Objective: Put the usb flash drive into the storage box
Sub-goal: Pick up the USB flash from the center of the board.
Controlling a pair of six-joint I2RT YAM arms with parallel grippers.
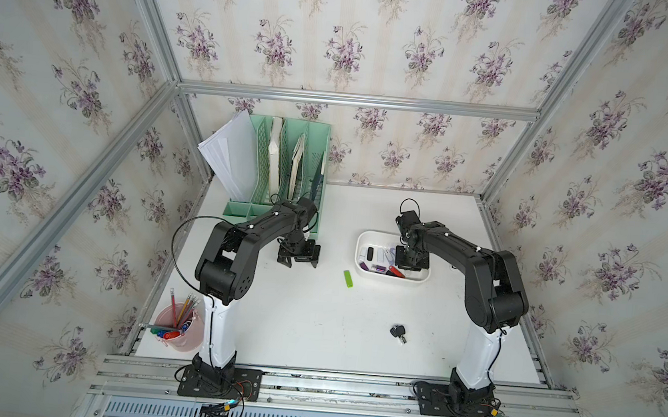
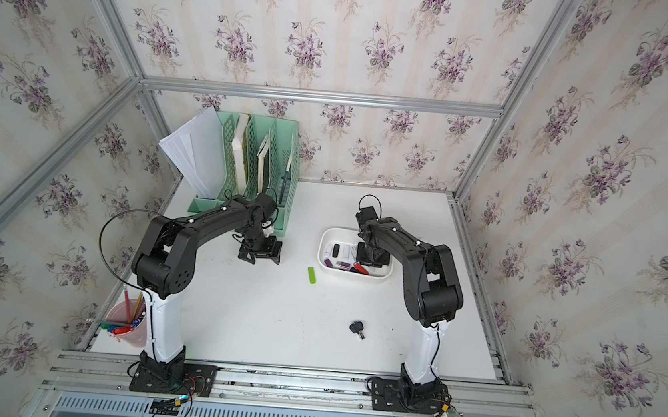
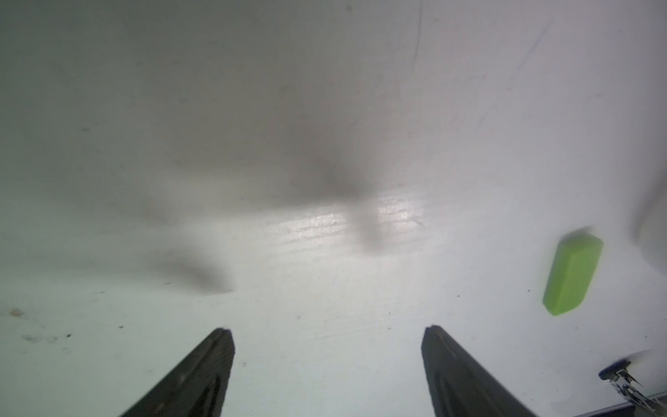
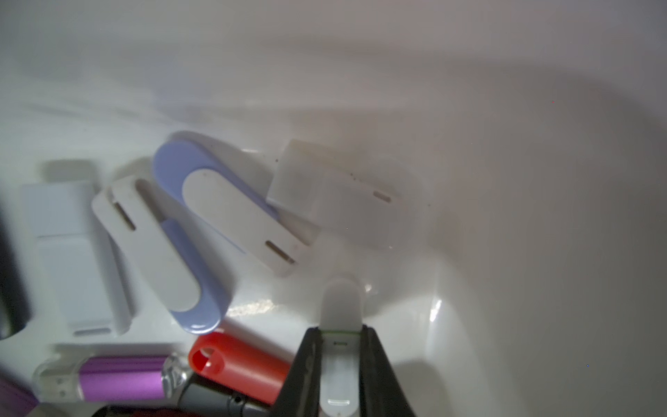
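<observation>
As right claw [image 4: 340, 328] pinched usb flash drive [image 4: 341, 299] inside storage box [image 4: 523, 216], step was placing; release due next. Left claw [image 3: 328, 330] spread.

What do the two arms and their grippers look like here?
The left arm and right arm match: white lower link, black upper links and joints, black base plate. A thin black cable loops off each. The left gripper and right gripper are black, with flat tapered fingers.

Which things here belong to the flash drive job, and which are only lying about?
Job: storage box; white flash drive, held in the right gripper; green flash drive, lying outside the box.
Lying about: keys; file organizer; pen cup.
</observation>
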